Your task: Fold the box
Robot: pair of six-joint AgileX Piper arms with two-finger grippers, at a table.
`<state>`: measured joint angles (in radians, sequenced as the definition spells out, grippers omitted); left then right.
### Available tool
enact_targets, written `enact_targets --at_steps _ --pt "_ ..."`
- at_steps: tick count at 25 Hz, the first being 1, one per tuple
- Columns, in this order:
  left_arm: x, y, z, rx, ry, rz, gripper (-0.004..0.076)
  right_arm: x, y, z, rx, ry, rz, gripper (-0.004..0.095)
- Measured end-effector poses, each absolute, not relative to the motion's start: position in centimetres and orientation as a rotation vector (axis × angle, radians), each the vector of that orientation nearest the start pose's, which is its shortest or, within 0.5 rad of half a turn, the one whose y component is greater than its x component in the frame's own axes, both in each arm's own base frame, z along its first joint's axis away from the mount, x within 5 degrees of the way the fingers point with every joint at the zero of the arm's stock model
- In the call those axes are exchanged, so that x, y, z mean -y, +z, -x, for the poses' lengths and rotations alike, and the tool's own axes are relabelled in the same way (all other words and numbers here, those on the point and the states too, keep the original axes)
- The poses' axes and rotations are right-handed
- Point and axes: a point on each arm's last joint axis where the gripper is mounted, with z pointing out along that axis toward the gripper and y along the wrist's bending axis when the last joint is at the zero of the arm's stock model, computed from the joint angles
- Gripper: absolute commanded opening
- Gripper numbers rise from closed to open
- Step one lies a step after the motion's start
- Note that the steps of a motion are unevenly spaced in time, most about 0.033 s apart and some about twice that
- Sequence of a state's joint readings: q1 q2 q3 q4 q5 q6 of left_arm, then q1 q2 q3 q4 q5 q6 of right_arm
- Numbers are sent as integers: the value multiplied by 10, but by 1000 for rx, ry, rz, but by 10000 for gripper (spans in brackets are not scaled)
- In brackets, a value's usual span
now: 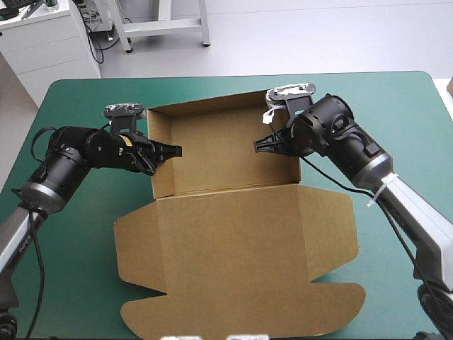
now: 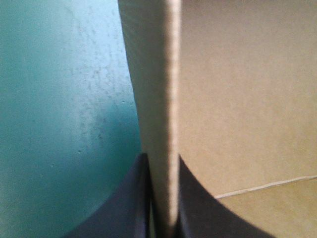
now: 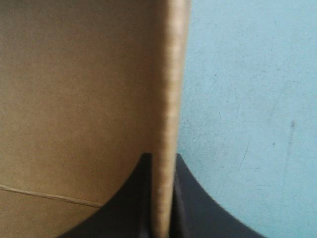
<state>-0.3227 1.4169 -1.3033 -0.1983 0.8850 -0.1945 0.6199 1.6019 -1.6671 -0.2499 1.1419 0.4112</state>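
Upper left of frame, the left gripper (image 1: 170, 150) is pinching the box (image 1: 233, 241) wall. Opposite, the right gripper (image 1: 260, 145) is clamping another.

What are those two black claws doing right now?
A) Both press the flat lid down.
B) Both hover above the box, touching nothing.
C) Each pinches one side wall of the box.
C: the wrist views show the left gripper and the right gripper each shut on an upright side wall of the box.
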Motion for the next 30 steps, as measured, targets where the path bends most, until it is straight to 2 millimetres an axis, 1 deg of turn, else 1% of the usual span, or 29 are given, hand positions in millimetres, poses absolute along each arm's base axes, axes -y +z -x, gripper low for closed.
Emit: enact_targets --at_steps 3,6,7,8,9,10,14,17,19,20,21,23,30 --pt "116 359 -286 -2572 -391 -51 -32 -178 385 -295 -2538 118 292 -18" --pt "123 358 -298 -2645 -367 -49 -32 -168 377 -304 -2600 148 264 -18" --pt "127 356 -305 -2674 -364 -52 -32 -163 373 -308 -2627 157 250 -18" --pt "134 352 -316 -2714 -368 -55 -32 -152 369 -315 -2659 165 222 -18" --pt "138 352 -322 -2731 -376 -59 -32 -147 366 -319 -2679 177 208 -18" --pt "144 348 -332 -2762 -379 -61 -32 -138 361 -327 -2704 185 197 -18" --pt "156 331 -352 -2822 -383 -58 -32 -125 343 -345 -2760 206 180 -18" --pt "161 315 -363 -2860 -376 -55 -32 -124 327 -355 -2801 196 187 -18" --pt "165 291 -374 -2921 -344 -51 -32 -128 303 -368 -2857 194 191 -18" --pt "166 285 -376 -2937 -333 -48 -32 -129 296 -371 -2872 197 194 -18" --pt "166 276 -380 -2956 -320 -44 -32 -131 283 -377 -2900 199 195 -18" --pt "167 274 -382 -2959 -323 -30 -32 -131 273 -382 -2916 200 197 -17" --pt "167 271 -384 -2971 -314 -21 -32 -133 274 -387 -2906 201 207 -17"
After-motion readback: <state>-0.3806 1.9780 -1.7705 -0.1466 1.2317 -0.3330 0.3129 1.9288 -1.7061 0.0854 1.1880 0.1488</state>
